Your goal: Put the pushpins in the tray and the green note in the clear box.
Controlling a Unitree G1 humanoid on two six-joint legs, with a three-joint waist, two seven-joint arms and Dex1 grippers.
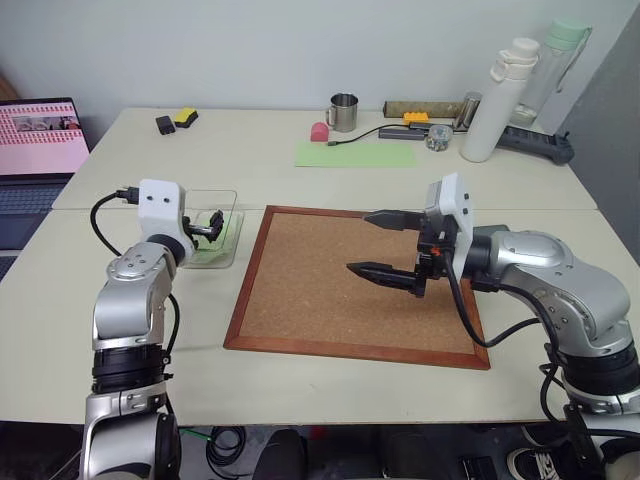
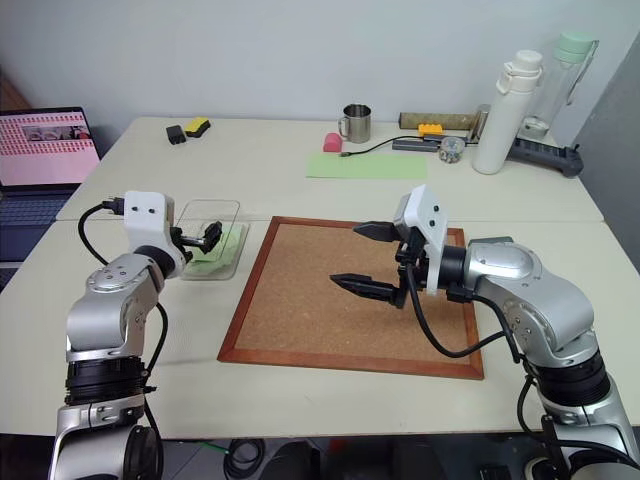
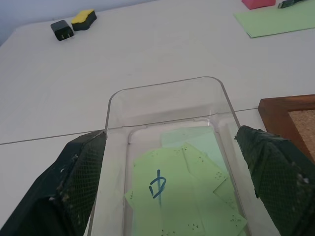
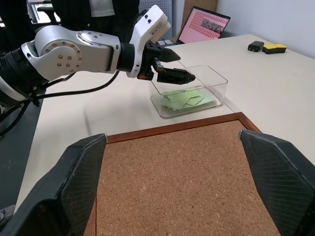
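Observation:
The clear box (image 3: 167, 84) stands on the table to the left of the corkboard (image 1: 330, 290). Inside it lies the green note (image 3: 162, 196) with a dark blue handwritten mark, on top of other pale green sheets. My left gripper (image 1: 212, 226) hovers over the box, open and empty, with a finger to either side of the note. My right gripper (image 1: 360, 242) hangs open over the middle of the corkboard, pointing left, with nothing between its fingers. The pushpins are in the small round tray at the back of the table.
At the back of the table are a long pale-green sheet (image 1: 355, 153), a metal mug (image 1: 343, 112), a white bottle (image 1: 495, 100), a power strip (image 1: 540, 140) and a pink object (image 1: 319, 131). An open laptop (image 1: 40, 150) sits at the far left.

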